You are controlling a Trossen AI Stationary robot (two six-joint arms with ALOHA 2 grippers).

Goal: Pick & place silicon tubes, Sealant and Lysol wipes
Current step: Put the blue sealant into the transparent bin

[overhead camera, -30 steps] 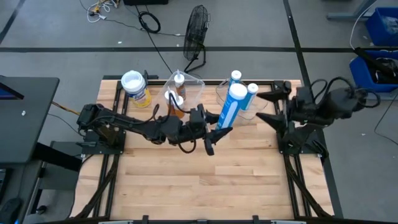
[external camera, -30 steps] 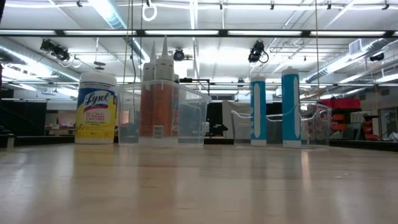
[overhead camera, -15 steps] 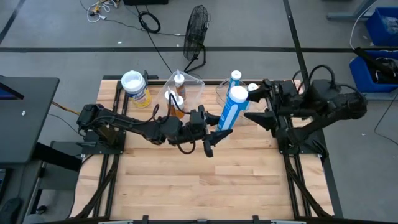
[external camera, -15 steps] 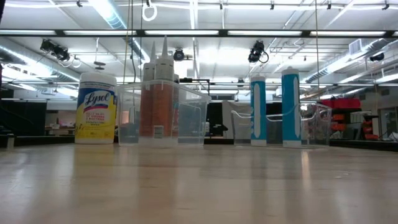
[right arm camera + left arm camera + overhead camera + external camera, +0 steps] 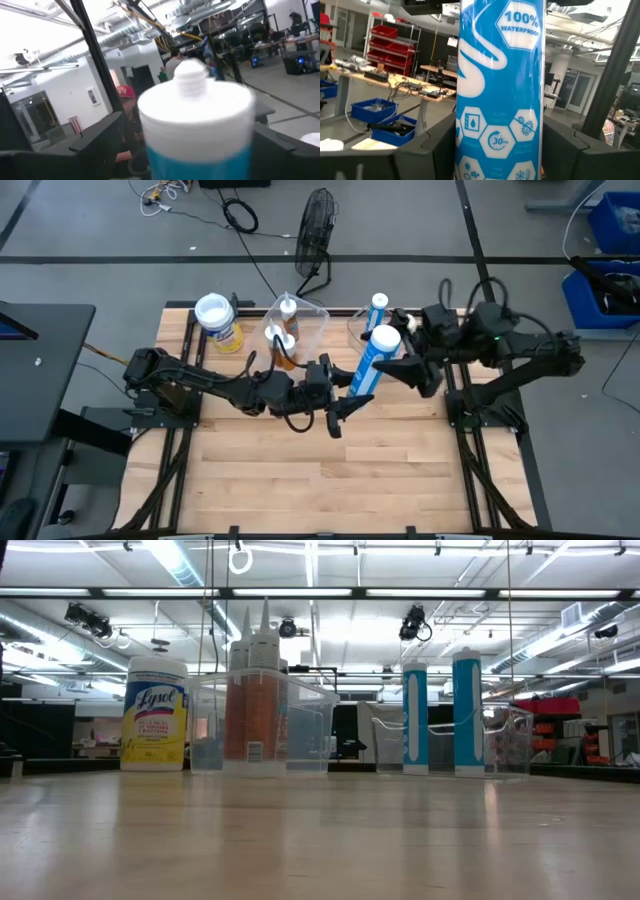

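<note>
right now my left gripper (image 5: 350, 402) is clamped around the lower end of a blue sealant tube (image 5: 371, 360), lifted off the wooden table (image 5: 330, 480) and tilted, its white cap leaning toward my right side. from my left wrist the tube's blue body (image 5: 499, 90) fills the space between my two dark fingers (image 5: 427, 150), printed with "100% waterproof". my right gripper (image 5: 408, 358) has its jaws spread wide on either side of the tube's white capped end (image 5: 196, 107), and i cannot tell whether they touch it. the lysol wipes (image 5: 218, 321), a yellow canister with a white lid, stand upright at the table's far left, just beside a clear bin (image 5: 265, 725) holding orange-brown tubes (image 5: 255, 705) with white nozzles. a second clear bin (image 5: 450, 745) to the right holds two more blue tubes (image 5: 466, 712) standing upright. people show in the room behind, seen from my right wrist.
</note>
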